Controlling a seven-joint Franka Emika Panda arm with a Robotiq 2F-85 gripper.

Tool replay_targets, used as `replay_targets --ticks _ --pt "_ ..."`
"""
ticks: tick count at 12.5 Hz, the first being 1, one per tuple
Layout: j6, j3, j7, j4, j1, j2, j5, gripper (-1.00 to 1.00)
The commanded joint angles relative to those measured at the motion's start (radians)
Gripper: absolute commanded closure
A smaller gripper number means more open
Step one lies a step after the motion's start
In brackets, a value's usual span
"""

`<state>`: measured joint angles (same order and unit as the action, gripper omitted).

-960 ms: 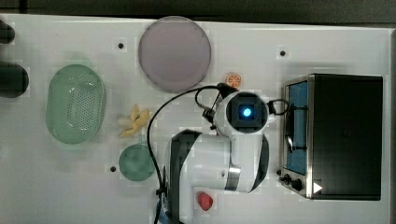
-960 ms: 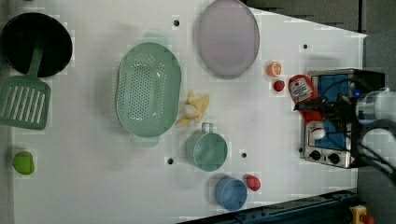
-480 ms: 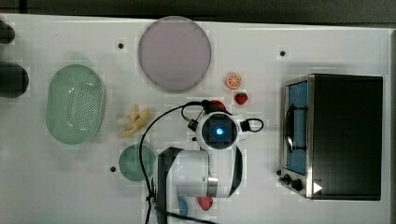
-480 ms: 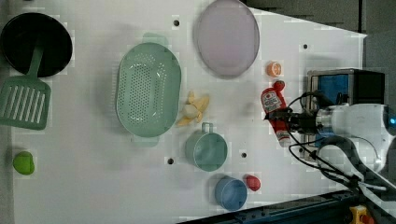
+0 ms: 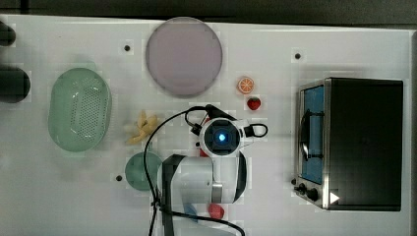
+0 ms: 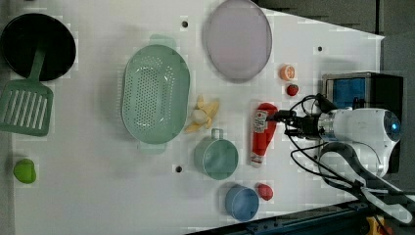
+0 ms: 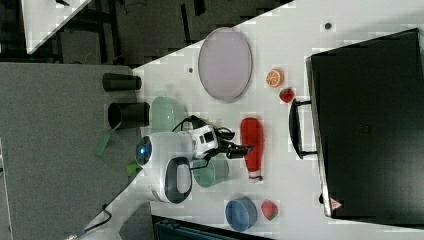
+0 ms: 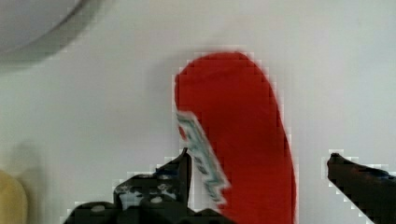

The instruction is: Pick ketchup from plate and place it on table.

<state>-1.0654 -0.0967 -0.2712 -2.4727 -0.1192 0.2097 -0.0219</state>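
Ketchup (image 8: 243, 140) lies flat on the table (image 8: 93, 116) between the claw's (image 8: 257, 172) two spread fingers (image 8: 180, 172); the wrist view shows a gap on each side, so the claw is wide open and grips nothing. In the top view the arm's head covers the bottle apart from a sliver of red (image 5: 203, 153) at its edge, while the left view shows the whole bottle (image 6: 262, 132) just beyond the claw (image 6: 284, 117), cap end pointing toward the blue cup. The right view shows it (image 7: 252, 145) beside the claw (image 7: 245, 148), between claw and toaster (image 7: 370, 125). Farther off, the plate (image 6: 238, 39) sits bare, well apart from the bottle, with an orange slice (image 6: 287, 72) and strawberry (image 6: 292, 90) near it.
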Motion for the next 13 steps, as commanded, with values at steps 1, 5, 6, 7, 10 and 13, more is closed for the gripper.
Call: replay_targets --ticks 1,5,6,7,10,13 --pt "-0.017 0.009 0.048 0.032 -0.01 -0.075 -0.003 -1.0" --pt "0.163 0.015 0.128 0.134 -0.01 -0.215 -0.002 -1.0" --pt "0.251 0.014 0.158 0.178 -0.01 -0.244 -0.002 -1.0" --pt "0.337 0.014 0.182 0.225 -0.01 -0.267 -0.002 -1.0" --pt "0.567 0.013 0.271 0.383 -0.01 -0.297 -0.002 -1.0" --pt "0.743 0.012 0.276 0.532 -0.01 -0.298 -0.002 -1.0"
